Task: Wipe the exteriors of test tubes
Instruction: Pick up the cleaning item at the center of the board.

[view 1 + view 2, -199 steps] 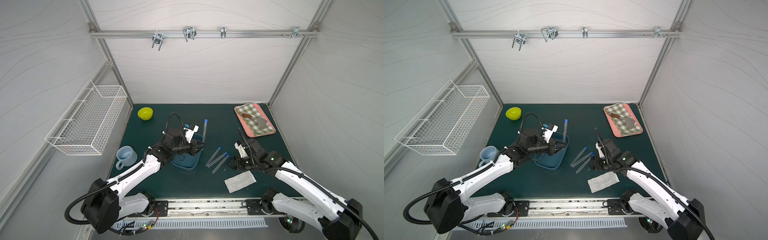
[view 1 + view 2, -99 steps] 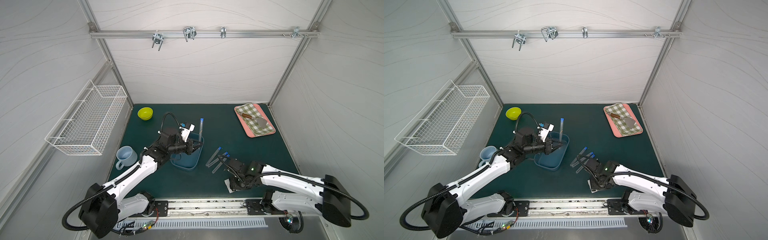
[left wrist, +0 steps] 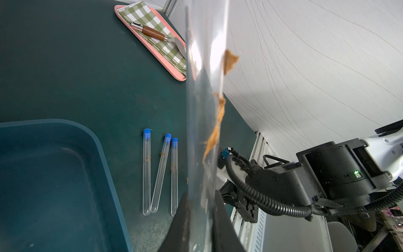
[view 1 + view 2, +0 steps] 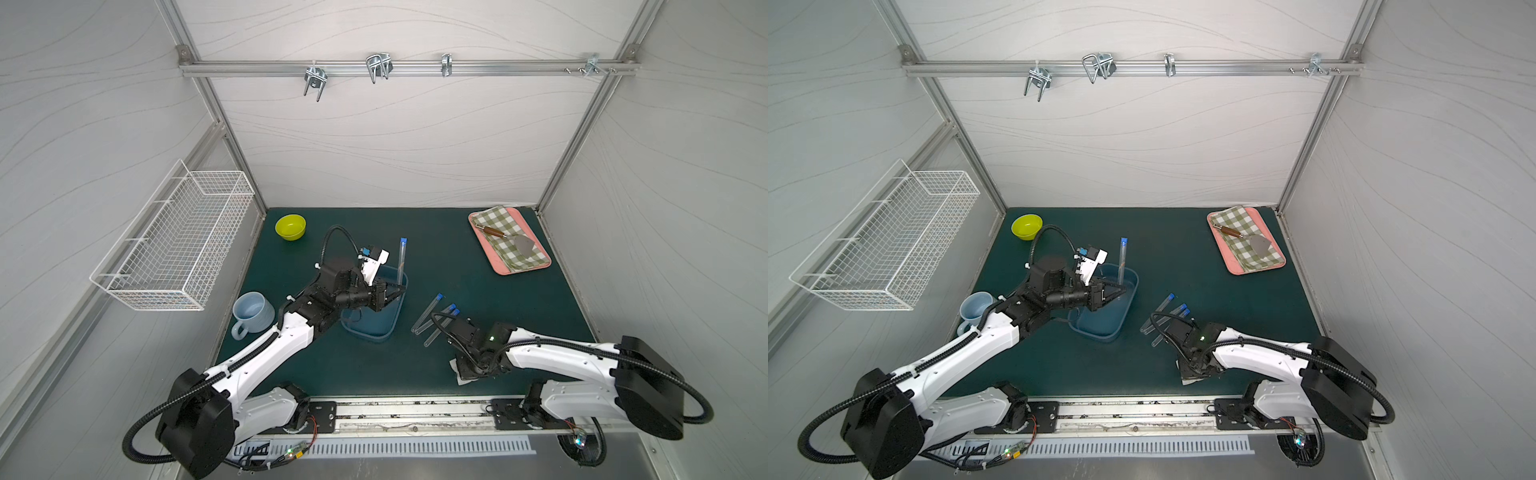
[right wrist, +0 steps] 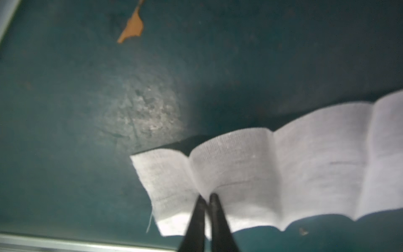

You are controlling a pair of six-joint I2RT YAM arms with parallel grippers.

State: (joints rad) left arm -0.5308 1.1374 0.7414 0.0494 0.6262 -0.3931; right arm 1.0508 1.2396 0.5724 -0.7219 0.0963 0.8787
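Left gripper [image 4: 398, 290] clamps the probably light, slick, brittle test tube [image 4: 401, 262] near its rounded end; right gripper [image 5: 207, 197] pinches the limp cloth [image 5: 283, 174].

R arm stayed beside the three loose test tubes [image 4: 427, 314], moving down to the cloth. Right tool [image 5: 206, 196], open 1 s ago, is now pinched on a fold of the white cloth [image 5: 283, 170]. Cloth no longer flat & exposed, now mostly under the wrist. Left tool [image 4: 395, 291] w/ its upright test tube [image 4: 401, 257] shifted slightly twd the left wall.
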